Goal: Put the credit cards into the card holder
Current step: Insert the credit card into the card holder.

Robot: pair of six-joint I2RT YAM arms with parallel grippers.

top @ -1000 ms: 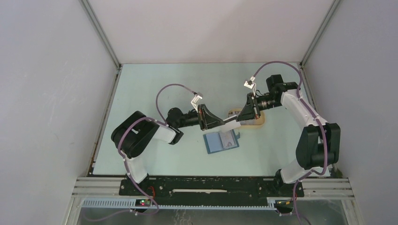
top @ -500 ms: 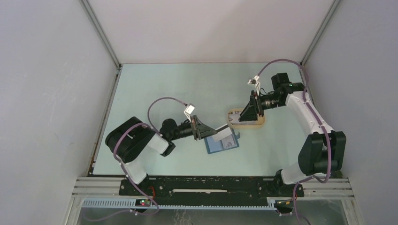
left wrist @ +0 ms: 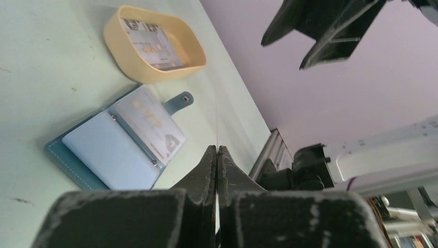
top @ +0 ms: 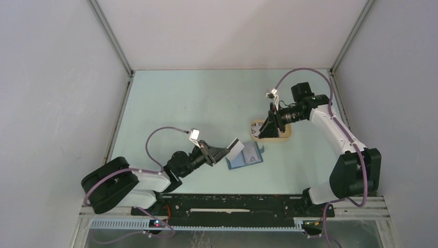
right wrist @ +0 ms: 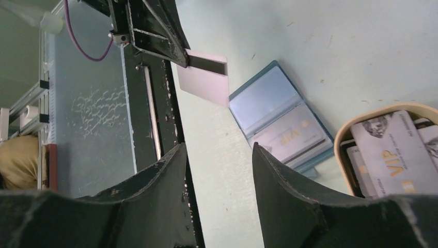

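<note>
The left claw (top: 228, 151) is clamping tight on one credit card (top: 235, 148), holding it at the left edge of the card holder (top: 248, 156). The holder is lying spread flat on the surface (top: 181, 103) just below centre frame. The right claw (top: 260, 133) is hanging with its fingers apart and empty over the beige tray (top: 287, 135), where more cards (right wrist: 395, 147) are lying.

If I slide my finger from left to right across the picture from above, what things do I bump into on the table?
Left tool → the credit card it pinches → the open card holder → the beige tray.
</note>
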